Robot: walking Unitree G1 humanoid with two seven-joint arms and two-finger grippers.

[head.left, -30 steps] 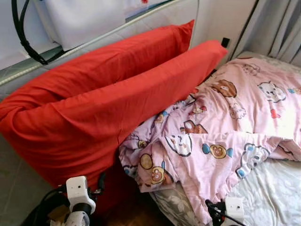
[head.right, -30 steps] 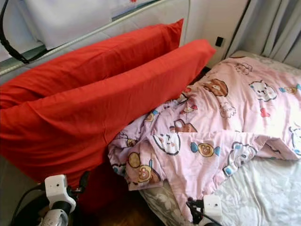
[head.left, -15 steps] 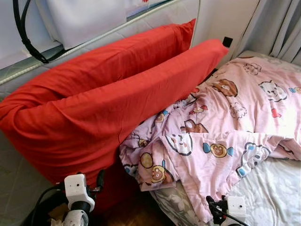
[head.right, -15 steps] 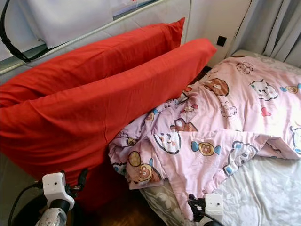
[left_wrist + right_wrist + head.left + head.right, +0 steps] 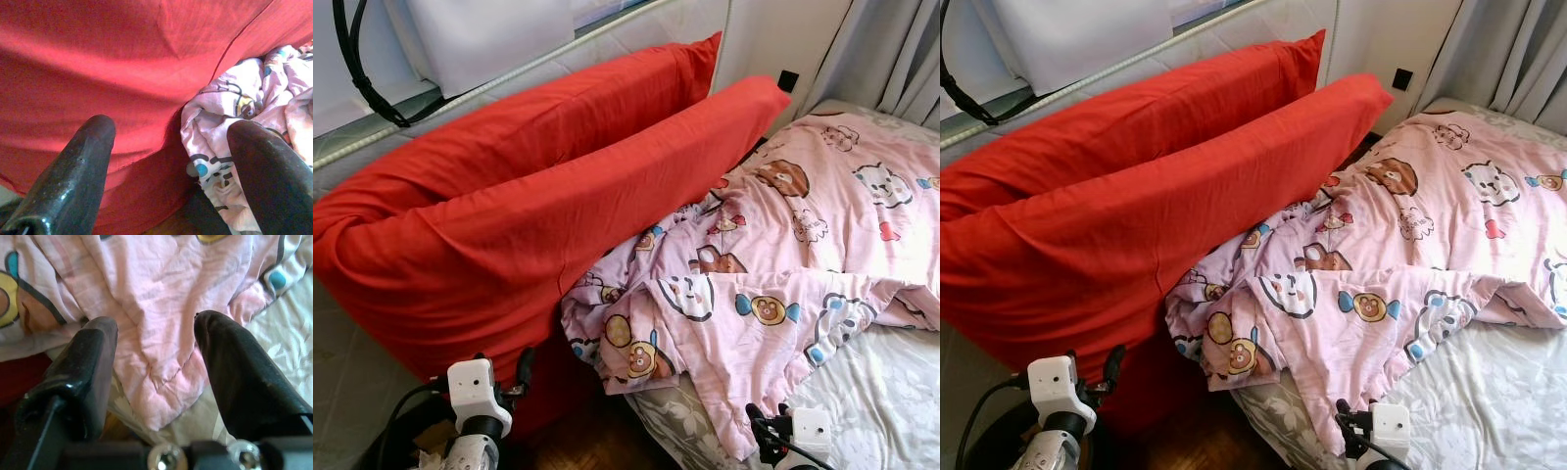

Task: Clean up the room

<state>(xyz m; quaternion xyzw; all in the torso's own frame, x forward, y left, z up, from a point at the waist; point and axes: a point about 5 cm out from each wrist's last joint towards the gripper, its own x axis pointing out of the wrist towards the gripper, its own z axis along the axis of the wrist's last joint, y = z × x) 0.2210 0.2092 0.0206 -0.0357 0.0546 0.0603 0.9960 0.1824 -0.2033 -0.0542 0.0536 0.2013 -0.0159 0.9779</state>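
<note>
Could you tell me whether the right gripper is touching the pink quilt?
Apart: the right wrist view shows the open right gripper framing the pink quilt beyond.

One long red fabric cushion (image 5: 509,225), folded double, stands on edge along the pale headboard wall (image 5: 705,24), walling off that side of the bed. The crumpled pink cartoon-print quilt (image 5: 773,264) presses against the cushion's nearer half, leaving no gap between them. Its folded corner overhangs the mattress edge. Beside the quilt, grey floral sheet (image 5: 881,401) lies bare. Below the cushion, dark wooden floor (image 5: 592,441) stays open.
</note>
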